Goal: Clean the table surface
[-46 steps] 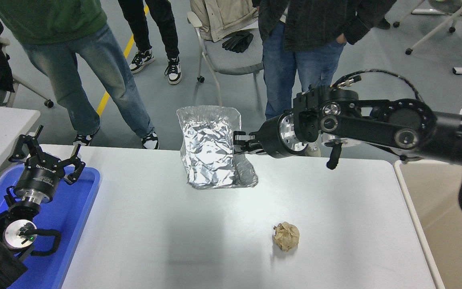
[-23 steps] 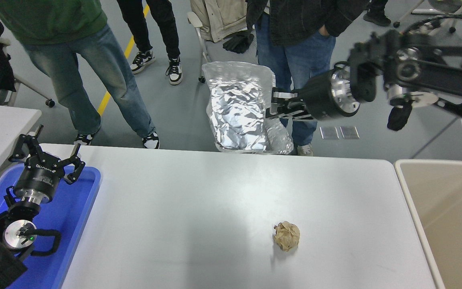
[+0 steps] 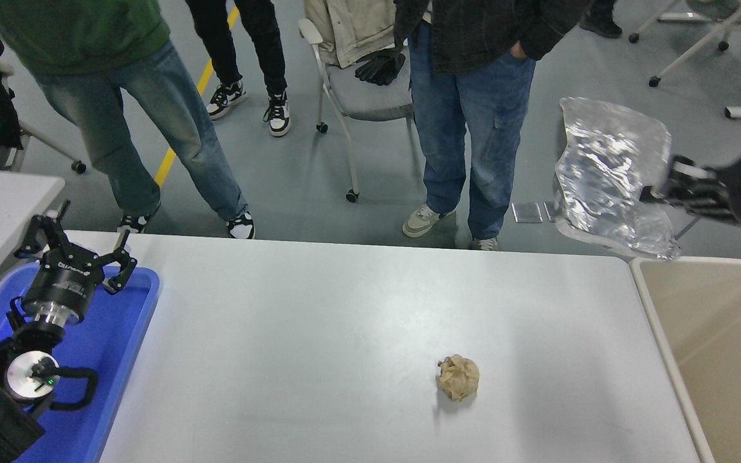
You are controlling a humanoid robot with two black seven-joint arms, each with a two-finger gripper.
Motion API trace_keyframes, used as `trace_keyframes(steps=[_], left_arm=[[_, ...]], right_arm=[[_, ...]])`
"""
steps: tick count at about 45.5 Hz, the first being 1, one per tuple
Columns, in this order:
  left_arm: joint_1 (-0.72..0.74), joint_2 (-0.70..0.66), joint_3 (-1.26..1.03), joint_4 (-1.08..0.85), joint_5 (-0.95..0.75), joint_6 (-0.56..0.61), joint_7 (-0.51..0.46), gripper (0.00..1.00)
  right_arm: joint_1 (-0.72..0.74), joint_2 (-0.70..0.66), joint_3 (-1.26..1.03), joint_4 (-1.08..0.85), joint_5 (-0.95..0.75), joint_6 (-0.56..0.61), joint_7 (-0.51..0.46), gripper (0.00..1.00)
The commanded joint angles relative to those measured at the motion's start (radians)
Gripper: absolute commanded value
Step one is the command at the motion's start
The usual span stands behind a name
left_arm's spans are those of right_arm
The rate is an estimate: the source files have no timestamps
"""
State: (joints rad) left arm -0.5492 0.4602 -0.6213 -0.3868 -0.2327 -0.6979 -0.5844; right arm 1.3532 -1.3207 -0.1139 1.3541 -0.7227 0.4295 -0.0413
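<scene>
At nine o'clock my left gripper (image 3: 74,254) sits parked over the blue tray (image 3: 127,334), its fingers (image 3: 121,269) spread apart and holding nothing. Just beyond it, at the far left edge, the corner of a smaller white table (image 3: 4,199) shows.

The table surface (image 3: 319,334) fills the middle of my view, from the tray across to three o'clock. On it, towards five o'clock from its centre, lies a crumpled ball of brown paper (image 3: 458,377), well apart from either of my grippers.

At twelve o'clock, past the far edge of the table, people stand on the grey floor: one in a green top (image 3: 81,26) and pale jeans, one in dark trousers, and one in a dark jacket (image 3: 486,29) and blue jeans. Between them stands a grey chair (image 3: 370,96) with black gloves (image 3: 380,64) on its seat.

At two o'clock my right gripper (image 3: 663,186) comes in from the right edge, clamped on the side of a crinkled silver foil bag (image 3: 608,170), which hangs in the air just above the far corner of the beige bin (image 3: 663,334). The bin stands at four o'clock, hard against the table's right edge.
</scene>
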Motion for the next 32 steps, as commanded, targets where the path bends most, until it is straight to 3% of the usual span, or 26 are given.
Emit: trace_keyframes(steps=[1,7,18,26,32], left_arm=[[0.000,0.000,0.000,0.000,0.000,0.000,0.000,1.00],[0.000,0.000,0.000,0.000,0.000,0.000,0.000,1.00],[0.000,0.000,0.000,0.000,0.000,0.000,0.000,1.00],[0.000,0.000,0.000,0.000,0.000,0.000,0.000,1.00],[0.000,0.000,0.000,0.000,0.000,0.000,0.000,1.00]], right_arm=[[-0.199,-0.141,-0.006,-0.139,-0.063,0.003,0.159,0.00],[-0.315,-0.109,-0.003,-0.266,-0.044,-0.020,0.184,0.00],[-0.548,0.026,0.008,-0.400,0.077,-0.184,0.184,0.00],[-0.713,0.228,0.017,-0.604,0.115,-0.284,0.198,0.00],[-0.778,0.386,0.020,-0.788,0.155,-0.295,0.196,0.00]])
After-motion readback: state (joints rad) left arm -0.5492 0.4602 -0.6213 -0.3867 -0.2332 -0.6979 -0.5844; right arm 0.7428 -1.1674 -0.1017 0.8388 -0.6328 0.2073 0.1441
